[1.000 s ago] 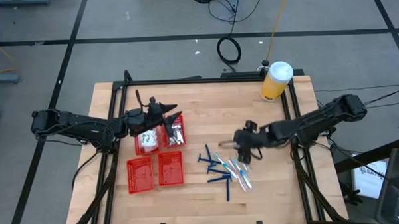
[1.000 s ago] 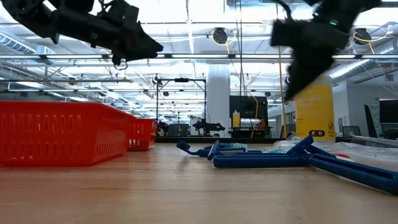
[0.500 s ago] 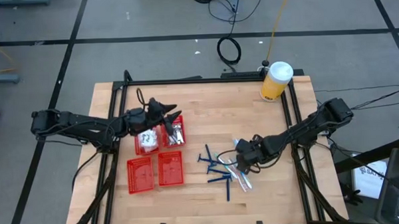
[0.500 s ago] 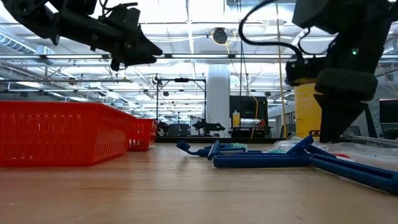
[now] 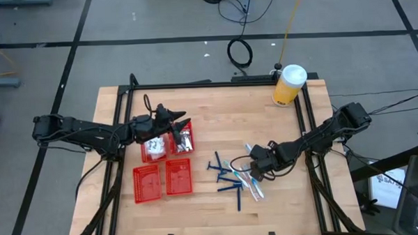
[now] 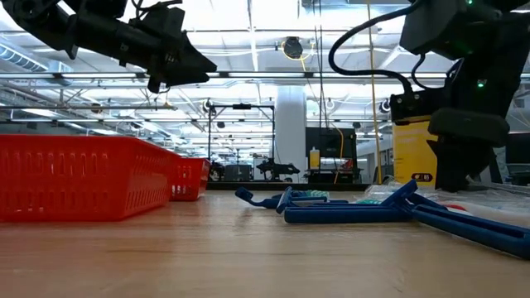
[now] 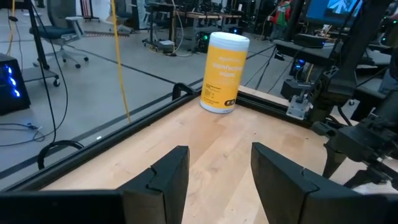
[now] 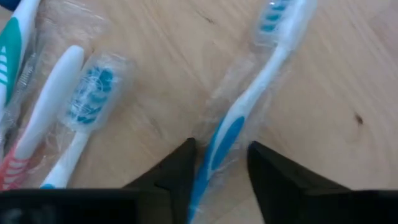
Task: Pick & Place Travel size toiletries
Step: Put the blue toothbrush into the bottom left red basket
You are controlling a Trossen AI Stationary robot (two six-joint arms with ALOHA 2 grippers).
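The loose toiletries lie flat on the table right of centre: dark blue razors and clear-wrapped toothbrushes. My right gripper is down at this pile, open. Its fingers stand on either side of the handle of a blue-and-white wrapped toothbrush. My left gripper hovers open and empty above the far red baskets. These baskets hold white packets and silver tubes. My right gripper comes at the blue-and-white toothbrush's handle from above, pointing down, with one finger on each side, across its length. The toothbrush lies flat on the table. Whether the fingers touch it or its wrap, I cannot tell.
Two more red mesh baskets stand near the table's near edge, left of the pile. A yellow white-lidded jar stands at the far right corner. Other wrapped toothbrushes lie close beside the one between the fingers.
My right gripper has come down from above the table onto the toothbrush pile, moving a little toward the near edge. It now stands low among the toothbrushes. The toiletries have stayed where they were.
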